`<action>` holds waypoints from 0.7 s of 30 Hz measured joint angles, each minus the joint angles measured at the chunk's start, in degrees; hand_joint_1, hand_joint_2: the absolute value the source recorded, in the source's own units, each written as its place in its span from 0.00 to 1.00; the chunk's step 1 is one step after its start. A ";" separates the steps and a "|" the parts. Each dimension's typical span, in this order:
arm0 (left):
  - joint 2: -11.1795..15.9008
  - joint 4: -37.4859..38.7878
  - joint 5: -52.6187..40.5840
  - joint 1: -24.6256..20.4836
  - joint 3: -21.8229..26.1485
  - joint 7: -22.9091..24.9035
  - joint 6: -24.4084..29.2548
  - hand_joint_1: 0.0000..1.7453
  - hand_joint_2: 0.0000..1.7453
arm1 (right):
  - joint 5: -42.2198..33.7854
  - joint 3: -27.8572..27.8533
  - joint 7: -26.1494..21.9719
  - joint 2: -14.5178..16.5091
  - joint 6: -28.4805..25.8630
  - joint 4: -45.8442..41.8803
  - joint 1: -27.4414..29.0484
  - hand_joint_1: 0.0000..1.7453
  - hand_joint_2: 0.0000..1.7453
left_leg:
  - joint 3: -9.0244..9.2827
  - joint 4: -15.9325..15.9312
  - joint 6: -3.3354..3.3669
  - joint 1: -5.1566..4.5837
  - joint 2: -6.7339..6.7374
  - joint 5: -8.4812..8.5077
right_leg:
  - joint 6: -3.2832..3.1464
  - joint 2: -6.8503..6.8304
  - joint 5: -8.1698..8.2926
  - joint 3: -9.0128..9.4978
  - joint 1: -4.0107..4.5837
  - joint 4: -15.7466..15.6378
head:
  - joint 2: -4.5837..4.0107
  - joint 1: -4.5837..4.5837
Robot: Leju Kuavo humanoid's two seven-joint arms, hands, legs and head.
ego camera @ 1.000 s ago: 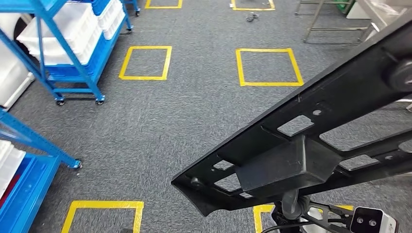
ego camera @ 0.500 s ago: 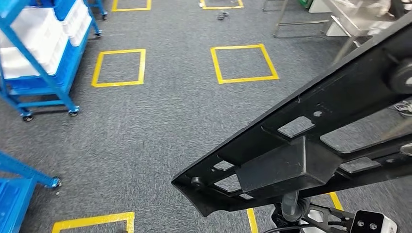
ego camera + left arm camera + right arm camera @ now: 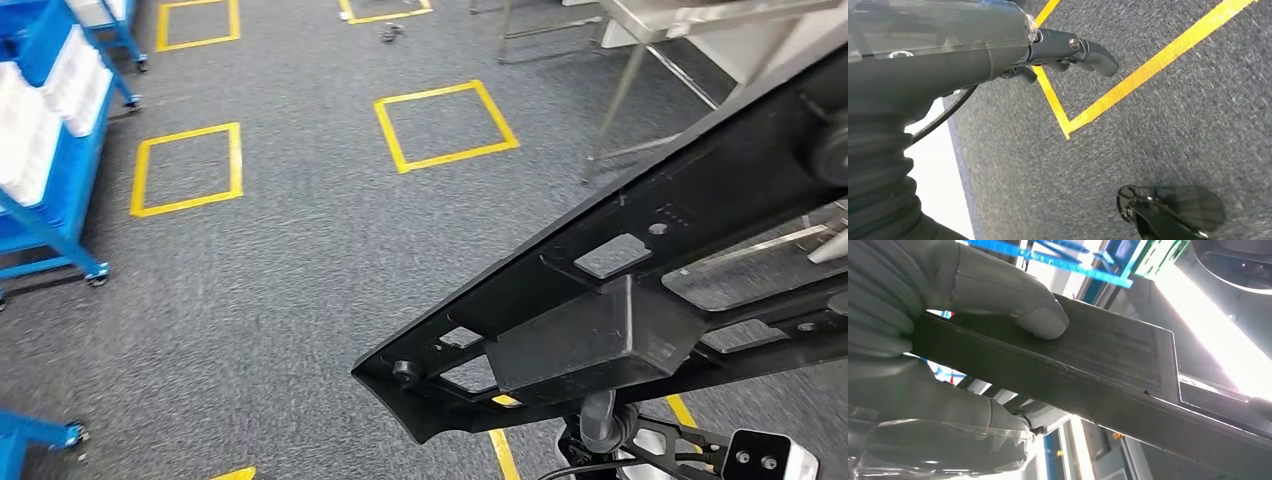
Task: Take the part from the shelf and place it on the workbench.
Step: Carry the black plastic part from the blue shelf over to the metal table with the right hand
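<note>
A long black part (image 3: 640, 300) with cut-outs and a boxy block on its underside stretches from the lower middle to the upper right of the head view, carried above the carpet. In the right wrist view my right hand (image 3: 943, 345) grips the black part (image 3: 1098, 370), the thumb (image 3: 1033, 305) pressed on its flat face. My left hand (image 3: 1068, 50) hangs over the floor with nothing in it, its dark fingers loosely stretched out. A metal workbench (image 3: 690, 15) stands at the far upper right, its thin legs reaching down to the carpet.
Grey carpet (image 3: 280, 280) carries yellow taped squares (image 3: 445, 125). A blue wheeled shelf (image 3: 45, 150) with white bins stands at the left edge. A black caster on a blue leg (image 3: 40, 435) shows at the lower left. A small dark item (image 3: 392, 32) lies on the floor far ahead.
The camera has turned: the blue shelves have slid off to the left and the metal workbench has come in at the upper right. The part keeps its place in my view.
</note>
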 joint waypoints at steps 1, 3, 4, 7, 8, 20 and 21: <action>0.00 0.00 0.03 0.12 -0.01 -0.03 0.02 0.00 1.00 | 0.01 0.00 0.00 0.00 0.00 0.04 0.01 1.00 1.00 | -0.83 1.07 -0.01 0.00 -0.06 0.36 | -0.02 0.80 -0.06 0.01 0.05 0.13 | 0.00 0.00; 0.04 0.00 0.08 0.17 -0.02 -0.15 0.05 0.00 1.00 | 0.01 0.00 0.01 0.00 0.00 0.05 -0.01 1.00 1.00 | 0.68 -3.48 0.10 0.03 -0.51 4.20 | 0.14 2.39 -0.27 0.04 0.01 0.59 | 0.00 -0.01; 0.08 0.00 0.12 0.14 -0.02 -0.23 0.07 0.00 1.00 | 0.01 0.00 0.02 0.00 -0.01 0.06 -0.02 1.00 1.00 | 2.29 -7.37 0.22 0.10 -1.54 6.14 | 0.31 3.05 -0.45 -0.01 -0.07 0.89 | 0.00 0.00; 0.17 0.00 0.20 0.02 -0.05 -0.46 0.11 0.00 1.00 | 0.05 0.00 0.03 0.00 -0.03 0.05 -0.08 1.00 1.00 | 4.97 -13.79 0.73 0.10 -3.92 8.04 | 1.14 4.68 -0.75 -0.59 -0.23 1.67 | 0.01 0.02; 0.17 0.00 0.22 -0.05 -0.08 -0.55 0.13 0.00 1.00 | 0.08 -0.01 0.03 0.00 -0.04 0.04 -0.08 1.00 1.00 | 5.03 -13.99 0.97 -0.04 -3.61 8.09 | 1.50 5.17 -0.66 -0.77 -0.30 1.66 | 0.01 0.01; 0.14 0.00 0.23 0.05 -0.28 -0.95 0.20 0.00 1.00 | 0.13 -0.02 0.03 -0.07 -0.13 0.15 -0.05 1.00 1.00 | 6.51 -15.38 2.08 -0.16 3.54 7.91 | 3.27 -3.89 -1.13 -2.85 -0.80 5.22 | 0.00 0.57; 0.13 0.00 0.24 0.06 -0.29 -0.97 0.20 0.00 1.00 | 0.12 -0.01 0.02 -0.07 -0.13 0.15 -0.09 1.00 1.00 | 6.71 -15.34 1.77 -0.25 4.03 7.70 | 2.97 -4.77 -0.36 -1.44 -0.52 2.45 | 0.01 0.54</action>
